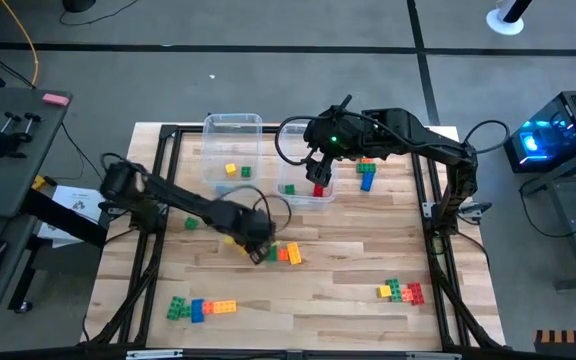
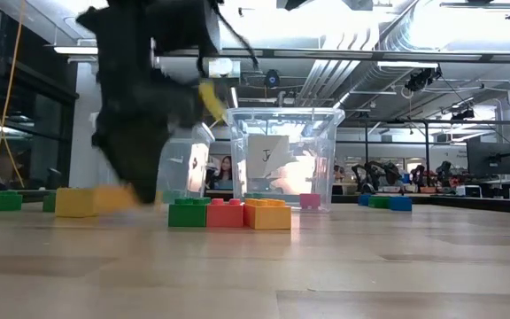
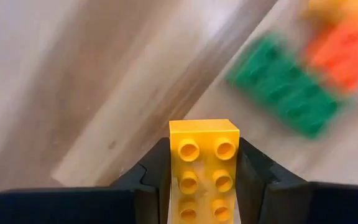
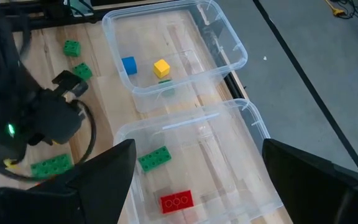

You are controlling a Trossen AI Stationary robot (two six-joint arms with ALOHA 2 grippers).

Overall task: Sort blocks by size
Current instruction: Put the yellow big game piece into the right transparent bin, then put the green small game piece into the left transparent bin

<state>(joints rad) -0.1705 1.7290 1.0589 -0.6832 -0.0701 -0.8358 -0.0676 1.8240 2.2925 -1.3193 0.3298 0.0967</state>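
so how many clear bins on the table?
2. One bin sits at the far edge holding small blocks; the other bin is beside it, under the right gripper, with a red block and a green block inside.

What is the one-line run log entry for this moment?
left pincer: shut on yellow brick, beside green-red-orange row | right pincer: open above bin holding red brick and green brick

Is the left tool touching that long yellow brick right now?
Touching. The left wrist view shows the left tool with one dark finger pressed flat against each long side of the yellow brick, no gap visible.
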